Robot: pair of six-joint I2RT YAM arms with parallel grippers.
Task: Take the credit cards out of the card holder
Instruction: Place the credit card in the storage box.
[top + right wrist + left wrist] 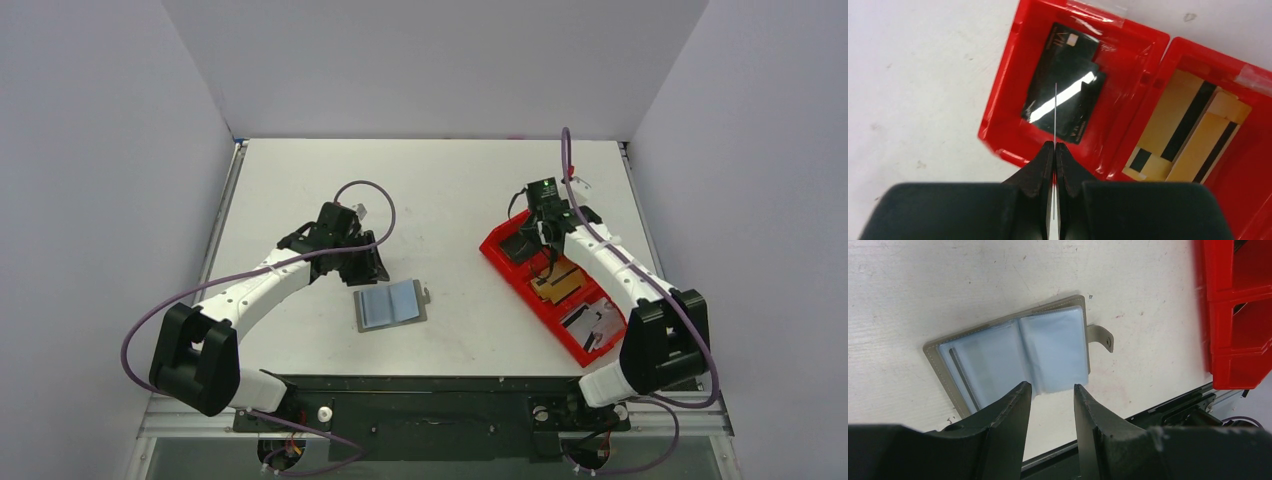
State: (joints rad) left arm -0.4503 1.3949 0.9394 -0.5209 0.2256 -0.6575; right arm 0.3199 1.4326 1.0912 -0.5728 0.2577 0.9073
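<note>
The grey bifold card holder (392,303) lay open on the white desk (450,190), with the left end effector (1052,387) released over its near edge. The right end effector (1054,146) was clenched on a thin card (1054,115), edge-on above the black cards (1068,65) in the long red plastic tray (998,112). Risk: an off-centre release could prop it on a divider. Its colour, and whether any pocket held a card, could not be determined.

One card holder (390,304), centre of the top view. One red tray (583,353) at right, with three compartments! In the right wrist view: at least three black cards (1068,75) upper centre, at least two tan cards (1173,120) right, and one thin card (1054,215) edge-on, bottom centre.
</note>
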